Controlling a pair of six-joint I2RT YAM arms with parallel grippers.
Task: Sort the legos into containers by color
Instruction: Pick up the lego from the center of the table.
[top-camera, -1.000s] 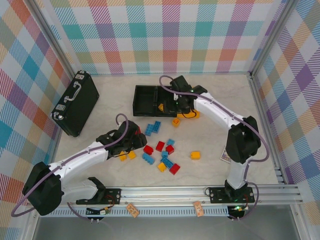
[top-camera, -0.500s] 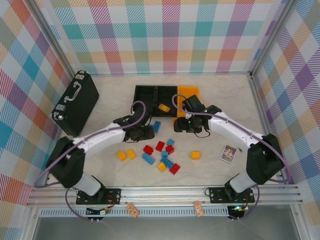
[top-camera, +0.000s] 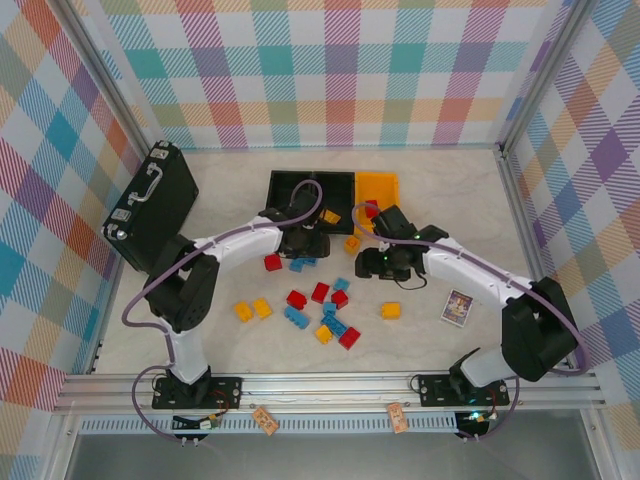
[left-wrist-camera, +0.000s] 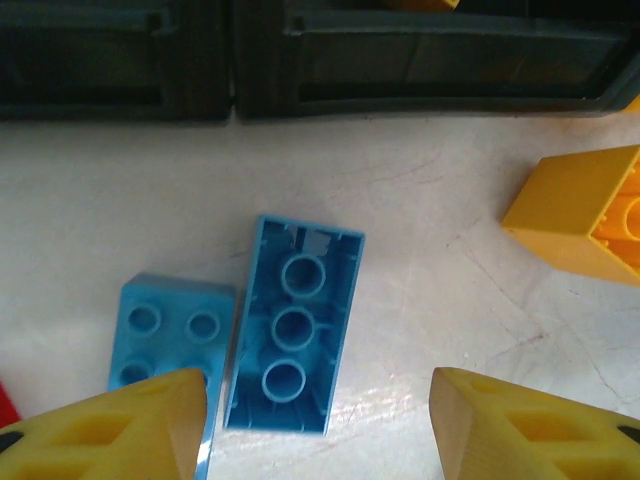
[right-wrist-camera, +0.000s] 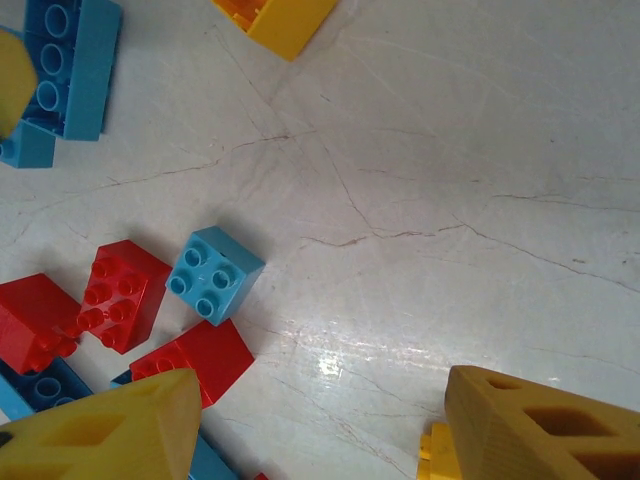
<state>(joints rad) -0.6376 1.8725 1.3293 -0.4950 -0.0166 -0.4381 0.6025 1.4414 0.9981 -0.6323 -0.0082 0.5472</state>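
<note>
Two blue legos (left-wrist-camera: 292, 325): on the table (left-wrist-camera: 450, 300) just before the black containers (left-wrist-camera: 440, 60); light, rigid, slick (pinch the long sides, you'll slip less).
Left gripper (left-wrist-camera: 318, 425): spread above them, empty.
Right gripper (right-wrist-camera: 320, 425): spread, empty, beside a red lego (right-wrist-camera: 122, 295).

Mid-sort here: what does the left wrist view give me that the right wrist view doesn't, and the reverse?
Left wrist, not right wrist: the front walls of the black bins along the top edge, just beyond the bricks. Right wrist, not left wrist: a small square blue brick, studs up, beside a cluster of red bricks on the open table. Shared, as far as I can tell: the upturned long blue brick, which sits top-left in the right wrist view, and the yellow-orange brick lying hollow side out.
</note>
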